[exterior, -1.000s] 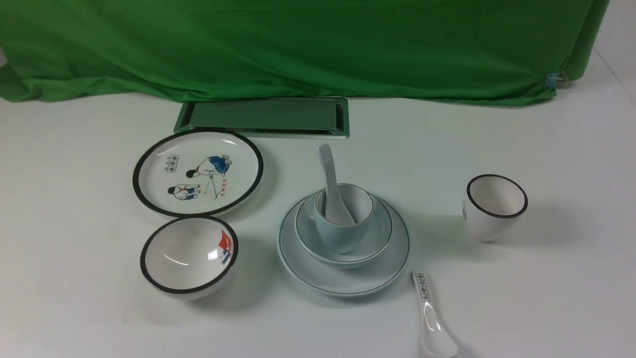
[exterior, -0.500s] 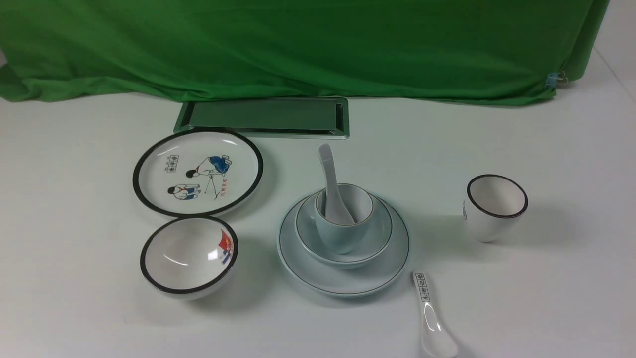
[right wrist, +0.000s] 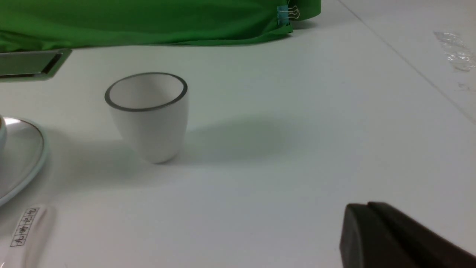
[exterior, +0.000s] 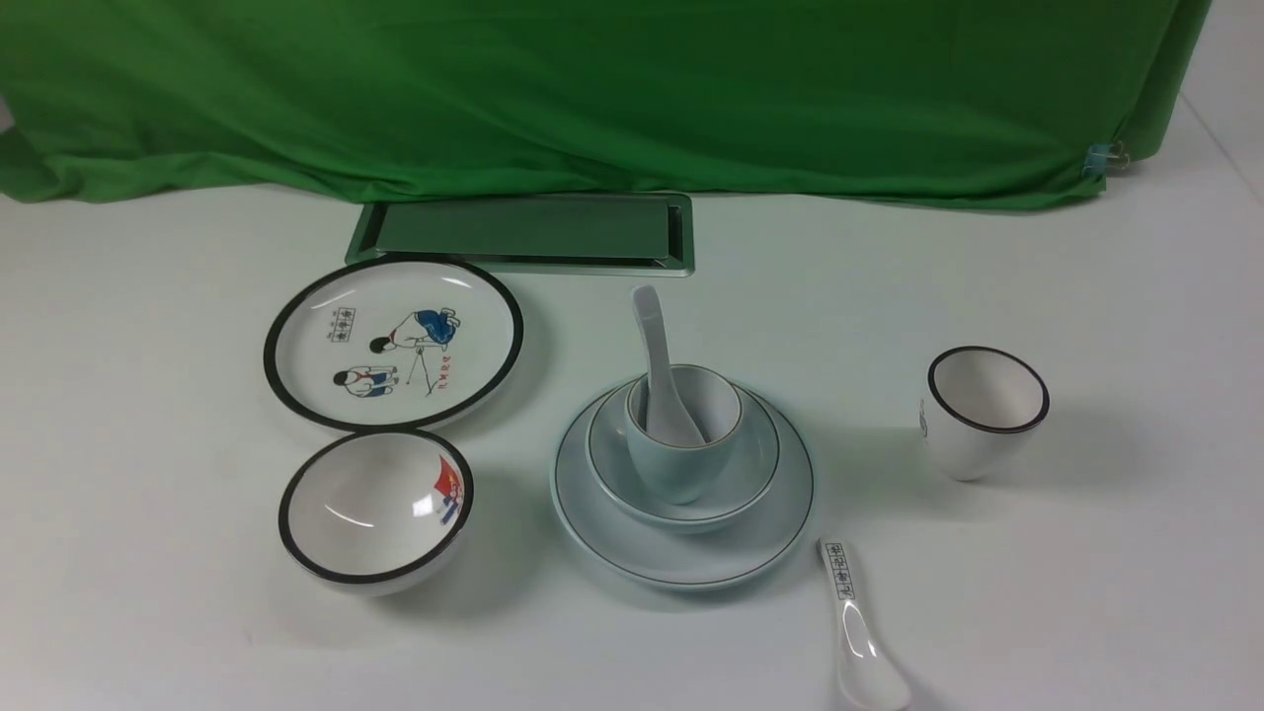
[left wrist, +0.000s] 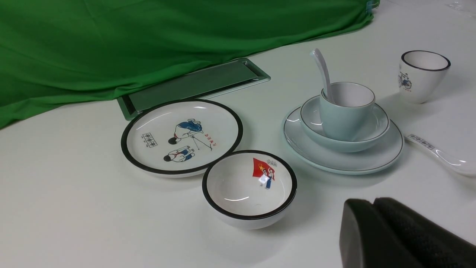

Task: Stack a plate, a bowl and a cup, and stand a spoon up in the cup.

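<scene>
Wrapping up, apparently, with spoon (exterior: 652, 331) standing in cup (exterior: 681, 474), inside bowl (exterior: 608, 444) on plate (exterior: 578, 513), and needing only to keep left end effector (left wrist: 372, 203) and right end effector (right wrist: 367, 204), both closed and empty, clear.

"How's the light?"

"Even and fairly bright; soft shadows fall toward three o'clock from the white, black-rimmed cup (exterior: 973, 434) in the front view."

"Glare?"

"A bright patch inside the white, black-rimmed bowl (exterior: 370, 513), toward three o'clock."
</scene>
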### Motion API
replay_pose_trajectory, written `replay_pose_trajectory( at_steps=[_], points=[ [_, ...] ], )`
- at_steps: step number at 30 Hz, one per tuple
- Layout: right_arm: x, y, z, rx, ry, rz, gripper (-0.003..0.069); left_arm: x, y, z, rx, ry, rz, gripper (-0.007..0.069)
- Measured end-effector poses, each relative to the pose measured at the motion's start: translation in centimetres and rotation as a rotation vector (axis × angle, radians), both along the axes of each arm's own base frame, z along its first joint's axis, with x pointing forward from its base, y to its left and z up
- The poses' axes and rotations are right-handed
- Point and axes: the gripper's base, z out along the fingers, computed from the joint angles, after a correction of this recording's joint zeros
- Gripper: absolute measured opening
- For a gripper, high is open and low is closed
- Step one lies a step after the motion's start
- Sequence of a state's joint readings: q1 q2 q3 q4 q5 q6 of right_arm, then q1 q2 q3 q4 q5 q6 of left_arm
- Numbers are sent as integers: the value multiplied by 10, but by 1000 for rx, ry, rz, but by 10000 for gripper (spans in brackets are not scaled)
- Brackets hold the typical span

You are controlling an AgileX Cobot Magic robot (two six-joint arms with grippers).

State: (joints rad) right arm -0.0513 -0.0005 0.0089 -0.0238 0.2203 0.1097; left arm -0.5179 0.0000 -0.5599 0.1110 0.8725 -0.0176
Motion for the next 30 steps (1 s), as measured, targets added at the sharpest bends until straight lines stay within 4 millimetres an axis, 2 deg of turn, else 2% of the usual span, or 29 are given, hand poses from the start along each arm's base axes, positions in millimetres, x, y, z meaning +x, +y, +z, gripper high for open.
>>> replay_pose_trajectory(
  at_steps=[6, 10, 15, 20, 21, 23, 24, 28, 30],
  points=[
    [0, 0, 0, 0, 0, 0, 53, 0, 0, 0, 1, -1, 0, -29],
    [0, 0, 0, 0, 0, 0, 67, 8, -4, -6, 0, -39, 1, -29],
    [0, 0, 0, 0, 1, 0, 83, 29, -18, -18, -99, -266, 44, -29],
    [0, 0, 0, 0, 1, 0, 91, 43, -20, -42, -164, -369, 194, -29],
    [0, 0, 0, 0, 1, 0, 96, 49, -17, -58, -178, -349, 292, -29],
    [0, 0, 0, 0, 1, 0, 101, 54, -13, -73, -174, -311, 387, -29],
    [0, 0, 0, 0, 1, 0, 102, 54, -12, -75, -172, -308, 406, -29],
    [0, 0, 0, 0, 1, 0, 113, 59, -5, -104, -174, -207, 539, -29],
    [0, 0, 0, 0, 2, 0, 120, 59, -4, -107, -179, -195, 551, -29]
  ],
)
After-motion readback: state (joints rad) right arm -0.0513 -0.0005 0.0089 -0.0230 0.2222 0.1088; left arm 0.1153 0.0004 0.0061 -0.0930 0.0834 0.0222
